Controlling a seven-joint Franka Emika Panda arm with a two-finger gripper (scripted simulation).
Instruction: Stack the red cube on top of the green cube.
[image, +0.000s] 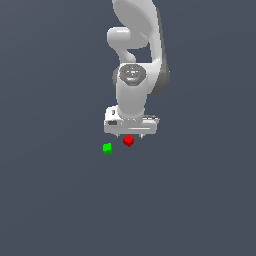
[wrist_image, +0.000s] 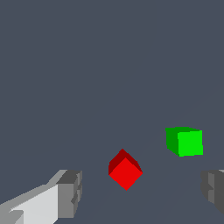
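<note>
Risking a bad grab: red cube (wrist_image: 125, 171) sits corner-on between the fingers (wrist_image: 70, 193), so closing could twist or squirt it toward green cube (wrist_image: 185, 141), near on the exterior view's left. Gripper (image: 129, 136) spread wide, holding nothing, touching nothing, poised over the red cube on the floor.

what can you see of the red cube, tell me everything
The red cube is tiny, plain and bright red, with flat matte faces and no markings. It sits on the dark grey floor, turned corner-on to the wrist camera. It lies between the open fingers, which do not touch it. The green cube sits apart on the exterior view's left.
</note>
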